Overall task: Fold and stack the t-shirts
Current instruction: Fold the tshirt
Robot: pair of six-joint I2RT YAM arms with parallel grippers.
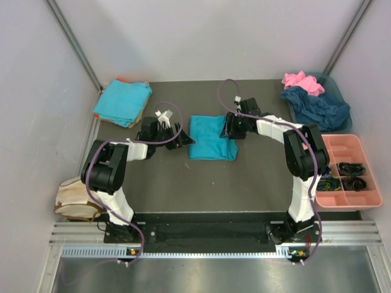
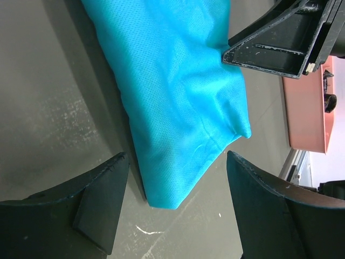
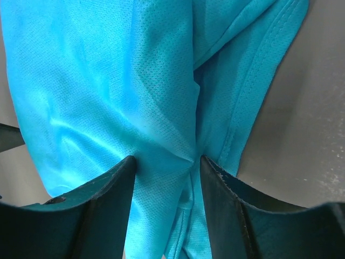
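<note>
Both pads of my right gripper (image 3: pixel 167 162) are closing on a raised ridge of the turquoise t-shirt (image 3: pixel 108 81), cloth between them not yet nipped. My left gripper (image 2: pixel 177 159) gapes wide, astride the shirt's corner, touching nothing. Shirt lies folded mid-way across the table (image 1: pixel 244 177), dark grey, scuffed. Folded turquoise stack (image 1: pixel 122 101) far left. Pink shirt (image 1: pixel 299 80) and navy shirt (image 1: pixel 317 107) heaped in a bin (image 1: pixel 335 85) far right, pink tray (image 1: pixel 351 143) nearer. White walls (image 1: pixel 201 36) all round. Tray's contents too small to identify.
</note>
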